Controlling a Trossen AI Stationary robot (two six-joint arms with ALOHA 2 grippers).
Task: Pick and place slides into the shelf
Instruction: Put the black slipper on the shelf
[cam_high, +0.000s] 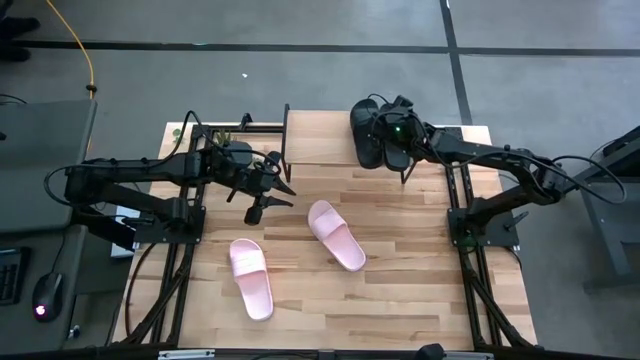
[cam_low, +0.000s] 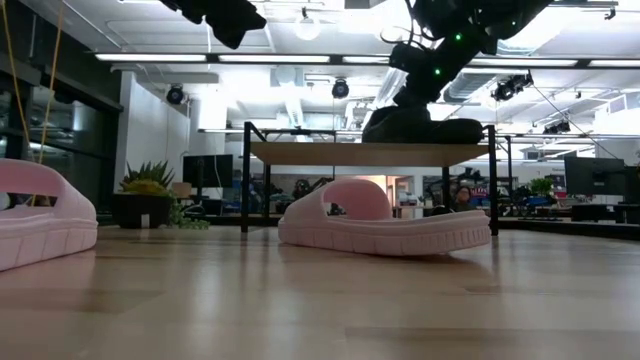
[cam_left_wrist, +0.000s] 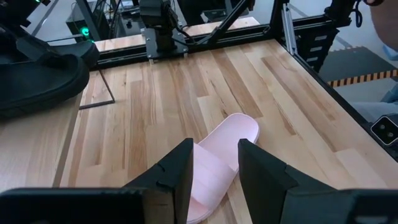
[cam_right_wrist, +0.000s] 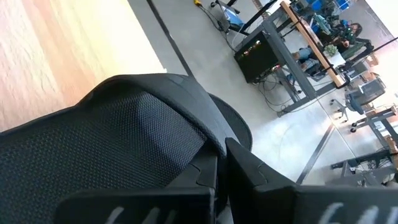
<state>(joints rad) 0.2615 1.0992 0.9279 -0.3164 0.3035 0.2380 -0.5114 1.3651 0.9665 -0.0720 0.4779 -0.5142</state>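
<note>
From above I'd steer my half-open, empty left gripper (cam_high: 270, 190) squarely over the strap of the nearer pink slide (cam_high: 335, 233), lying diagonally mid-table, while level the shelf (cam_low: 370, 152) carries the black slides (cam_low: 420, 126), and the right wrist shows my right gripper (cam_right_wrist: 219, 168) pinched on a black strap.

left pink slide (cam_low: 40, 212) cropped (low view)
</note>
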